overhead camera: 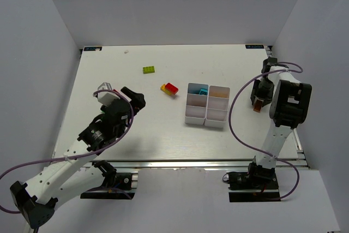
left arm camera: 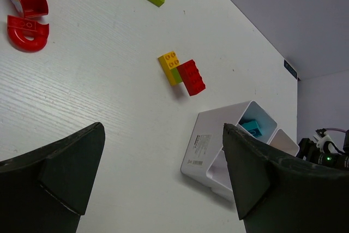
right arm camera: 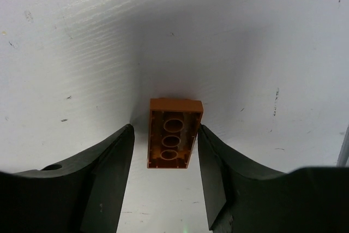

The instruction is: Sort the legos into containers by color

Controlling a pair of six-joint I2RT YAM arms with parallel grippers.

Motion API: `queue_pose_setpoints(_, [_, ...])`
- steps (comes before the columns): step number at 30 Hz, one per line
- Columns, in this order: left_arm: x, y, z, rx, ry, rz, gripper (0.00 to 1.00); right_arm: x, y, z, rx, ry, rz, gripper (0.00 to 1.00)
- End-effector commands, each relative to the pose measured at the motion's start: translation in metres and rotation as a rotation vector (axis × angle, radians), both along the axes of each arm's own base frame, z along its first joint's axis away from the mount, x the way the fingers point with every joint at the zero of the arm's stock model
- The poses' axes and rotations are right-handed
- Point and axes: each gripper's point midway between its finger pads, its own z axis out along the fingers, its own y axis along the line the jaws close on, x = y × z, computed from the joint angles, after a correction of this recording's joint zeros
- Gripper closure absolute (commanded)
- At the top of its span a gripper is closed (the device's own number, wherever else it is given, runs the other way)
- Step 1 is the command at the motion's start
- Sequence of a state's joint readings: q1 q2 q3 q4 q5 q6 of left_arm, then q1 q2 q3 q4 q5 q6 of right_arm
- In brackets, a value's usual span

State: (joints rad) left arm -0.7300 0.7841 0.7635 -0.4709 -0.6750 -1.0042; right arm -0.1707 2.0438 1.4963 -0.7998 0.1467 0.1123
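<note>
White counter [overhead camera: 163, 140] with pale walls on 3 sides carries everything, and both arm bases sit at its near edge.

From the near side, the left gripper [left arm camera: 162, 129] comes first. Its jaws are spread as wide as they go and nothing is between them. It hangs over bare counter on the left half.

On the right half, the right gripper [right arm camera: 166, 129] points down at the orange brick [right arm camera: 170, 135], which lies between its jaws with the hollow underside toward the wrist camera. These jaws are about half apart. One inner face seems to touch the brick, while at the other a thin gap shows, so I cannot tell if the brick is really held. Its long axis runs from 12 to 6 in the wrist view, along the fingers, so the jaws would close across its short side.

In the overhead view the containers [overhead camera: 195, 118] are at 9 o'clock from the right gripper and well apart from it. The coming move depends on this direction. A cyan brick [overhead camera: 200, 89] is already in the far left bin.

Farther out, a yellow and red cluster [overhead camera: 169, 88] lies at 2 o'clock from the left gripper, and the lime brick [overhead camera: 148, 70] at 1 o'clock. The left arm is the nearer one for both.
</note>
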Motion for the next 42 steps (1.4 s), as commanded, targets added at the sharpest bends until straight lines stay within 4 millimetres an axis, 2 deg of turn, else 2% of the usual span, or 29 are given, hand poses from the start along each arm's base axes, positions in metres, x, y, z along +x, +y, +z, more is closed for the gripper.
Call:
queue_pose_setpoints(1, [-0.001, 0.008, 0.000, 0.008, 0.001, 0.031, 0.02, 0.002, -0.001, 0.008, 0.004, 0.019, 0.021, 0.45])
queue_pose_setpoints(10, [0.000, 0.007, 0.002, 0.009, -0.005, 0.032, 0.02, 0.003, 0.000, 0.008, 0.012, 0.017, 0.027, 0.57])
queue_pose_setpoints(16, [0.001, 0.007, 0.006, 0.011, -0.010, 0.030, 0.02, 0.004, 0.010, 0.009, 0.074, -0.005, 0.062, 0.76])
queue_pose_setpoints(17, [0.000, 0.008, 0.006, 0.011, -0.011, 0.031, 0.02, 0.005, 0.012, 0.011, 0.087, -0.018, 0.072, 0.84])
queue_pose_setpoints(19, [0.000, 0.008, 0.009, 0.008, -0.016, 0.032, 0.02, 0.012, 0.013, 0.015, 0.113, -0.057, 0.081, 0.90])
queue_pose_setpoints(20, [0.001, 0.008, 0.012, 0.004, -0.022, 0.032, 0.02, 0.016, 0.010, 0.021, 0.105, -0.082, 0.092, 0.96])
queue_pose_setpoints(22, [0.001, 0.008, 0.013, 0.003, -0.026, 0.031, 0.02, 0.029, 0.015, 0.033, 0.142, -0.152, 0.114, 0.99])
queue_pose_setpoints(28, [0.003, 0.006, 0.024, 0.000, -0.050, 0.023, 0.02, 0.061, 0.028, 0.094, 0.174, -0.433, 0.215, 1.00])
queue_pose_setpoints(29, [0.002, 0.006, 0.024, 0.000, -0.051, 0.021, 0.02, 0.058, 0.036, 0.108, 0.201, -0.481, 0.241, 1.00])
queue_pose_setpoints(31, [0.000, 0.007, 0.027, -0.019, -0.066, 0.015, 0.02, 0.059, 0.043, 0.124, 0.215, -0.553, 0.298, 1.00])
queue_pose_setpoints(34, [-0.003, 0.008, 0.024, -0.031, -0.072, 0.007, 0.02, 0.045, 0.058, 0.147, 0.234, -0.666, 0.433, 1.00])
queue_pose_setpoints(35, [-0.004, 0.008, 0.023, -0.026, -0.069, 0.005, 0.02, 0.046, 0.060, 0.172, 0.204, -0.765, 0.485, 1.00])
queue_pose_setpoints(36, [-0.004, 0.008, 0.025, -0.022, -0.068, 0.004, 0.02, 0.036, 0.070, 0.166, 0.237, -0.780, 0.534, 1.00])
queue_pose_setpoints(37, [-0.004, 0.008, 0.025, -0.015, -0.064, 0.001, 0.02, 0.032, 0.073, 0.171, 0.221, -0.816, 0.598, 1.00])
queue_pose_setpoints(38, [-0.004, 0.007, 0.025, -0.009, -0.063, -0.002, 0.02, 0.025, 0.087, 0.186, 0.264, -0.868, 0.661, 1.00])
queue_pose_setpoints(42, [-0.004, 0.006, 0.027, -0.013, -0.068, -0.011, 0.02, 0.029, 0.117, 0.212, 0.336, -0.950, 0.782, 1.00])
